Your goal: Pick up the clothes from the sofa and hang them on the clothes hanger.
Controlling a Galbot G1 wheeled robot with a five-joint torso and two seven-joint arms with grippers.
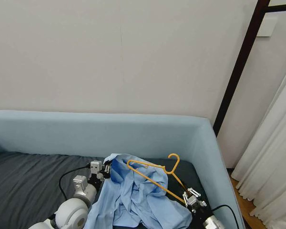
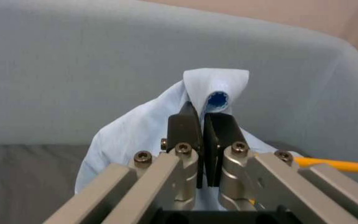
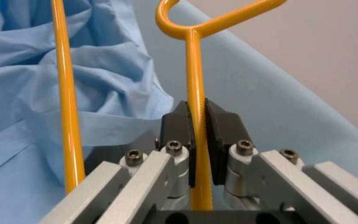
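A light blue shirt (image 1: 133, 195) lies bunched on the dark sofa seat, with an orange clothes hanger (image 1: 155, 174) across it. My left gripper (image 1: 107, 167) sits at the shirt's upper left edge; in the left wrist view it (image 2: 203, 122) is shut on a pinched fold of the shirt (image 2: 213, 84). My right gripper (image 1: 187, 195) is at the hanger's lower right end. In the right wrist view it (image 3: 199, 116) is shut on the hanger's orange rod (image 3: 195, 70), with the hook curving above and the shirt (image 3: 110, 79) beside it.
The sofa has a pale blue backrest (image 1: 95, 131) and right armrest (image 1: 214, 167) around a dark grey seat (image 1: 24, 181). A dark pole (image 1: 238, 67) leans up the wall at the right, next to white curtains (image 1: 271, 162).
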